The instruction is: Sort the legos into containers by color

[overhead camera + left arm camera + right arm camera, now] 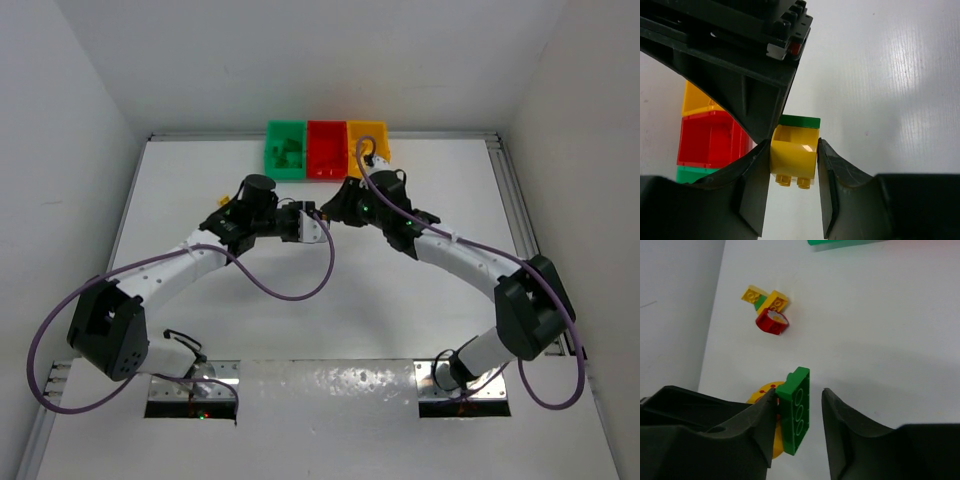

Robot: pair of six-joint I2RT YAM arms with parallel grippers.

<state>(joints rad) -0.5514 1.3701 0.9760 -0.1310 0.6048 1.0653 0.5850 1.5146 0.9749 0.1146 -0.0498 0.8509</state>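
White table (400,300), and both arms reach in over it: left arm (170,270) and right arm (470,255), meeting nose to nose on the near side of the red bin (325,150). That red bin sits at the far edge. The green bin (285,150) touches its left side and the yellow bin (368,140) touches its right.

Left gripper (794,150) now, a little nearer than the red bin and to its left. Its jaws are narrow and clamped on both sides of a yellow brick (792,160), studs facing the camera, held up off the table. A green brick (799,120) sits flat on the far end of that yellow one.

Right gripper (799,392), coming in from the yellow bin's side, has its jaws partway apart around that green brick. One finger (762,415) is against it. The other finger (840,420) stands just clear, with a sliver of table showing between.

Down on the table there is a loose clump of legos (767,310): yellow pieces, a bit of green and a round red piece (772,321), all touching. I cannot tell how far it lies from the red bin.
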